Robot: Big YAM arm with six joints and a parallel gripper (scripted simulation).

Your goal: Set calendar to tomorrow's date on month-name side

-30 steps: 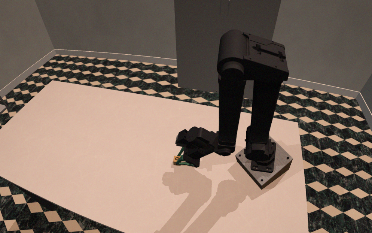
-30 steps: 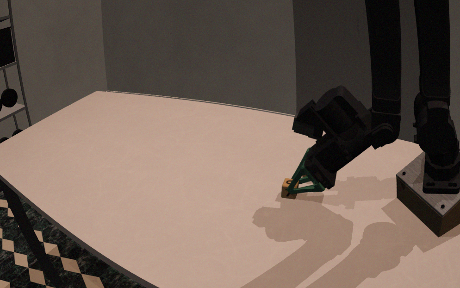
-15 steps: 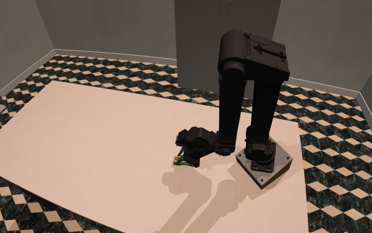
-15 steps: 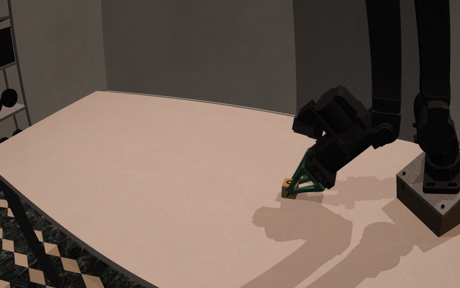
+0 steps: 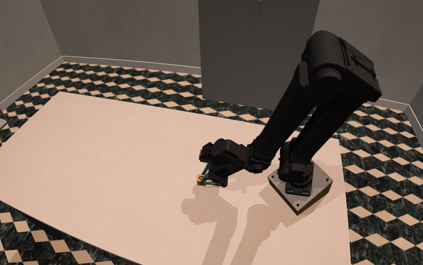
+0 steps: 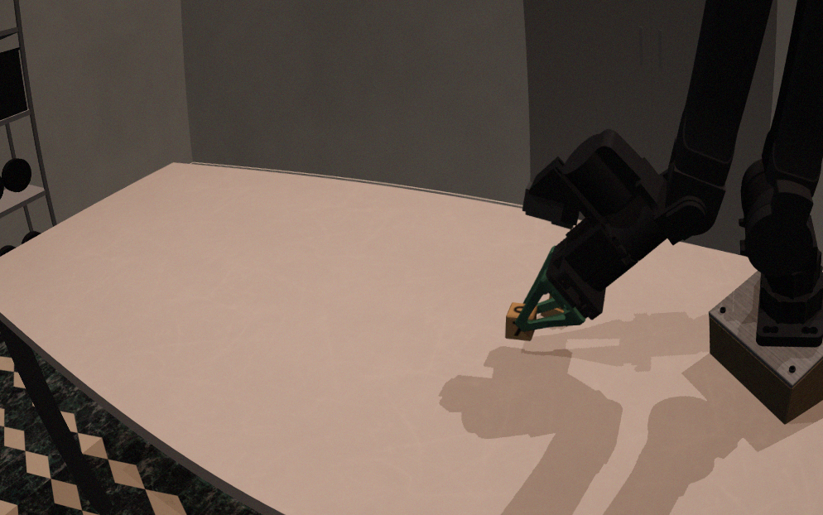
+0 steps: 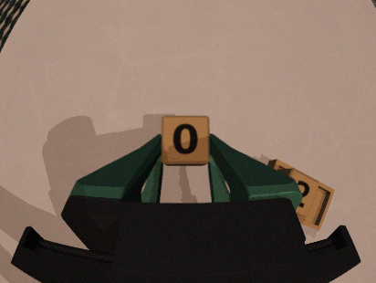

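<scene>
My gripper [image 7: 185,141] with green fingers is shut on a small tan cube [image 7: 184,140] whose face toward the wrist camera reads 0. The cube is lifted just above the table, as the exterior view shows [image 6: 520,320]; it also shows in the top view [image 5: 201,179]. A second tan cube [image 7: 309,196] showing a 2 sits in the tray to the right of my fingers, partly hidden by the gripper body. The tray is partly in view.
The arm's grey base block [image 5: 300,187] stands on the table to the right of the gripper. A shelf rack [image 6: 17,121] stands past the table's left edge. A grey cabinet [image 5: 255,50] stands behind the table.
</scene>
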